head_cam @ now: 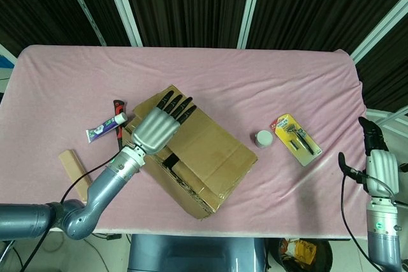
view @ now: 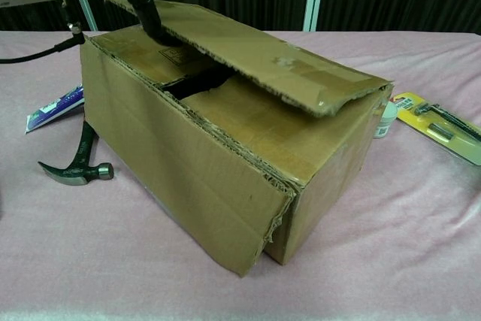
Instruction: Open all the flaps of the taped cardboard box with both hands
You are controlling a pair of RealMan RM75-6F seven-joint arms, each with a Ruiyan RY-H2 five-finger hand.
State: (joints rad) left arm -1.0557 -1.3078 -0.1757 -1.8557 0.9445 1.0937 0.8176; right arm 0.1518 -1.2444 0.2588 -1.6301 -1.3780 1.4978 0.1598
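Cardboard box on pink tablecloth, left of table centre, near front edge. Long axis diagonal in head view, running from far-left to near-right; one corner pointing at front edge. Far top flap lifted at its left end, tilted up above near flap, dark gap showing between them. Inside of box dark, contents not discernible.

Left hand over far-left end of box, fingers extended and close together, dark thumb under raised flap edge in chest view, touching flap. Not gripping it as far as can be told, just lifting from beneath.

Right hand off right edge of table, well apart from box, upright, fingers straight and holding nothing.

Hammer on cloth just left of box, head toward front. Toothpaste tube beside hammer handle. Wooden block near left front edge. Small white round jar just right of box. Yellow blister pack with tool further right.
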